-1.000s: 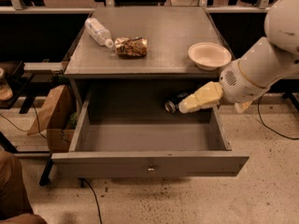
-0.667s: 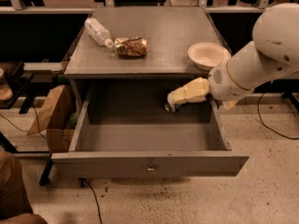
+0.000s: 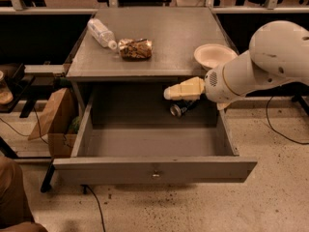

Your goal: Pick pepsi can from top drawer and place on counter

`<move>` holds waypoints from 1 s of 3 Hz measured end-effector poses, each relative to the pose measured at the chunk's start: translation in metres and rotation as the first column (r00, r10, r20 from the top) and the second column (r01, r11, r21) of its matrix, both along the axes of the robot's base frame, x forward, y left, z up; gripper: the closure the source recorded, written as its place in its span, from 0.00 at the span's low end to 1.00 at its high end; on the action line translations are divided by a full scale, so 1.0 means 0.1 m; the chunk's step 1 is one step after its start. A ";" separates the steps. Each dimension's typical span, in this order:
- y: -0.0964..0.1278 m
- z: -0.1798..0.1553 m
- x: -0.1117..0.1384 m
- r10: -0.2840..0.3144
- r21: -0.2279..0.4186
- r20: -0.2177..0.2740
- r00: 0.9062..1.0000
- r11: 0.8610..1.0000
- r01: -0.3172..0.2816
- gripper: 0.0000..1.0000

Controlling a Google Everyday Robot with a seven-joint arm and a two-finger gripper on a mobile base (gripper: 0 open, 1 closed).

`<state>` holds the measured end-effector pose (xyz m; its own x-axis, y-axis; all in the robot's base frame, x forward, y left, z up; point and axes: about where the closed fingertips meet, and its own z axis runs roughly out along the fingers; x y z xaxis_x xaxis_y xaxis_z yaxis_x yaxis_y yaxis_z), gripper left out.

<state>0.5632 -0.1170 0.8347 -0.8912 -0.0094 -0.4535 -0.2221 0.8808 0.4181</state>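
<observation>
Hovering claw (image 3: 170,93) over drawer (image 3: 145,143), one pepsi can (image 3: 176,110)

Your arm (image 3: 277,52) reaches in from the right side of the open drawer (image 3: 154,170), with its big white rounded link held high, outside the drawer's right wall. From that link the wrist (image 3: 227,81) slopes down and to the left, crossing over the drawer's back right corner. Your cream end effector (image 3: 170,92) lies nearly level, points left, and hangs over the back part of the drawer's inside.
</observation>
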 end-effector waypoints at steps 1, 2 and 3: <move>0.01 0.00 -0.01 0.003 0.021 0.010 1.000 1.000 -0.003 0.00; 0.16 -0.15 0.09 0.011 0.025 0.026 1.000 1.000 -0.012 0.00; 0.43 -0.41 0.30 0.013 0.088 0.019 1.000 0.996 -0.015 0.00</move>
